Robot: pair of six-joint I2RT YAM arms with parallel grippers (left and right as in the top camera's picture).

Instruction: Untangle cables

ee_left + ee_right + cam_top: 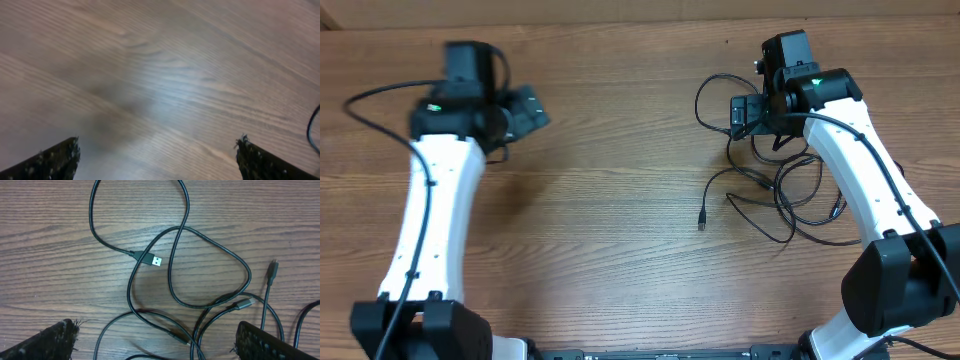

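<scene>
The cables [778,197] are thin black cords lying in tangled loops on the wooden table at the right, with one loose plug end [702,222] trailing left. My right gripper [748,112] hovers open over the upper part of the tangle. In the right wrist view the crossed loops [169,275] fill the frame, showing a USB plug [153,260], a silver-tipped plug [245,303] and a small plug [272,270]; the right gripper [157,342] holds nothing between its fingers [47,342]. My left gripper [525,110] is open over bare wood at far left [157,157].
The wooden table [610,200] spreads between the two arms. A thin dark cord [313,127] just shows at the right edge of the left wrist view. The right arm's white link [865,185] passes over the right side of the tangle.
</scene>
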